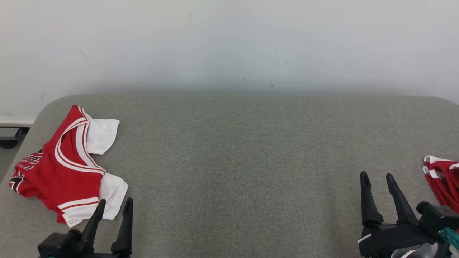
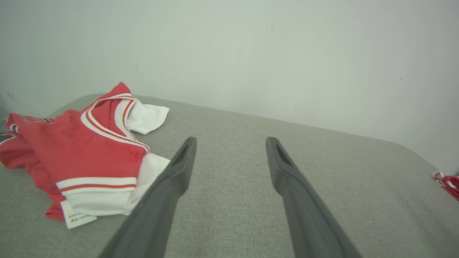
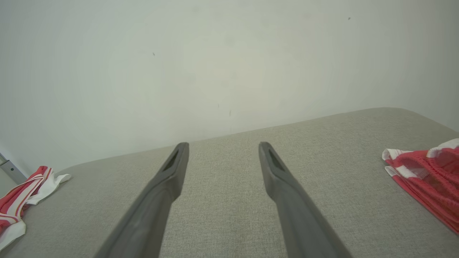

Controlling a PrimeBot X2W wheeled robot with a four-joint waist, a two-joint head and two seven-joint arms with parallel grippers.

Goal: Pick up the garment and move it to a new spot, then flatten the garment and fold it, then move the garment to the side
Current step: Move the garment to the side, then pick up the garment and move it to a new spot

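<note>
Head view, from the left: a red and white jersey (image 1: pixel 64 168) lies crumpled near the left end of the grey padded surface (image 1: pixel 244 150), its white-trimmed neckline turned up and white sleeves poking out at the far and near sides. Just beside its near white hem the left gripper (image 1: pixel 115 200) hovers low with its two dark fingers spread wide and nothing between them; one fingertip overlaps the hem in this view, but I cannot tell whether it touches. The middle of the surface lies bare up to the pale wall (image 1: pixel 229 43). Further right the right gripper (image 1: pixel 377 175) stands equally wide open and empty, and near it, at the right edge, lies a second red garment (image 1: pixel 443 182) with white trim, cut off by the frame. In the left wrist view the left gripper (image 2: pixel 231 140) points past the jersey (image 2: pixel 89 150), whose white label (image 2: pixel 77 216) sticks out at the near corner, and the second garment (image 2: pixel 446 181) is far right. In the right wrist view the jersey (image 3: pixel 18 200) is far left, the right gripper (image 3: pixel 223 145) gapes over bare fabric, and the second garment (image 3: pixel 426 175) lies to its right, well apart.
</note>
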